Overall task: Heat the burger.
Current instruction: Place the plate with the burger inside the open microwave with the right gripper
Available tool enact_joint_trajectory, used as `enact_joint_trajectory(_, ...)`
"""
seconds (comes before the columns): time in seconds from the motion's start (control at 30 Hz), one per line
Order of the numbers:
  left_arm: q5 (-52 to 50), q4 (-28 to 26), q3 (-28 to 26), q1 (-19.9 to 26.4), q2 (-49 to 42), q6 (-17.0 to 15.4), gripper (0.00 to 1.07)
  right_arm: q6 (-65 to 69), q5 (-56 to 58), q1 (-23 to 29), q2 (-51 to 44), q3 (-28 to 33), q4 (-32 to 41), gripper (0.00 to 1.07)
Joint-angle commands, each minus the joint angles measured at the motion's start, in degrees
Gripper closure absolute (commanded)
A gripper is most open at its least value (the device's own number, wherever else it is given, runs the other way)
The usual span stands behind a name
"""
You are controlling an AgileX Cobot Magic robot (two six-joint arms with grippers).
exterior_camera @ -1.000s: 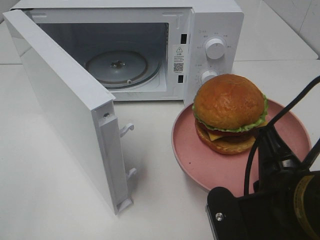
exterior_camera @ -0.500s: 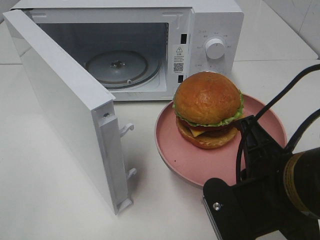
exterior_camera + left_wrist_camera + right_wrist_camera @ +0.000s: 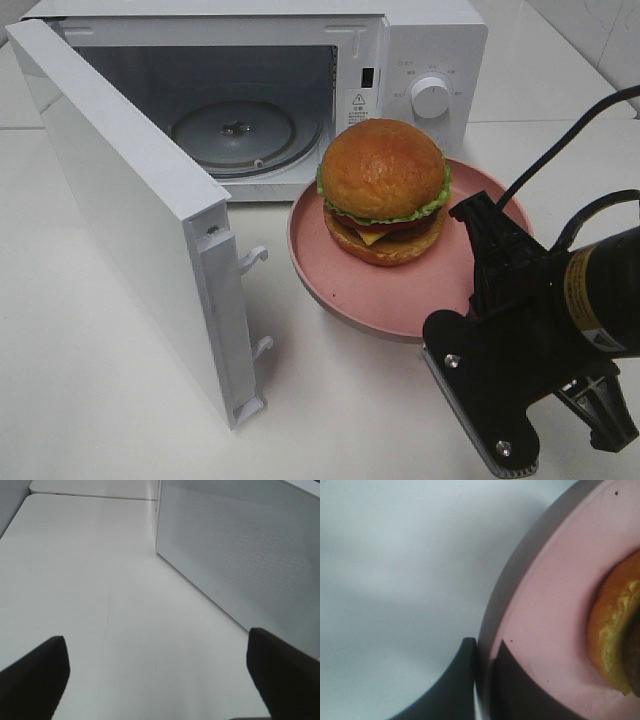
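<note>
Transfer step: burger (image 3: 383, 190) on pink plate (image 3: 400, 300), just near-right of open microwave (image 3: 430, 60) mouth. Right tool (image 3: 482, 680) pinched shut on plate rim; left tool (image 3: 157, 680) wide open, empty. Next, probably: far-left onto turntable (image 3: 245, 135), kept level.

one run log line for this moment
right gripper: shut on pink plate rim | burger: on the plate, outside microwave | door: open | left gripper: open, empty
</note>
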Motion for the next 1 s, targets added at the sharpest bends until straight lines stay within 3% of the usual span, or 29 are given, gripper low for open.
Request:
enact_joint_trajectory(0.03,-0.74,0.06,0.23,-0.06,-0.86,-0.46,0.17,-5.67,-4.53,-2.35,-0.17,-0.06,1.20,1.07)
enact_joint_trajectory(0.27,-0.74,0.06,0.23,-0.06,-0.86,-0.46,0.17,-18.51,-7.96,-7.68,0.00,-0.06,9.11,1.07)
enact_joint_trajectory(0.33,-0.74,0.06,0.23,-0.06,-0.86,-0.46,0.17,-25.84,-9.57,-10.49,0.00,-0.06,15.18,1.07)
enact_joint_trajectory(0.6,-0.74,0.06,0.23,-0.06,-0.86,-0.46,0.17,-37.59,-9.74,-15.18,0.00,-0.06,23.32,1.07)
enact_joint_trajectory(0.93,-0.74,0.06,0.23,-0.06,-0.86,-0.46,0.17,-40.57,-9.74,-15.76,0.29,-0.92,24.75,1.07)
enact_joint_trajectory(1.0,-0.74,0.06,0.23,-0.06,-0.86,-0.46,0.17,-40.57,-9.51,-15.76,1.60,-3.61,25.90,1.07)
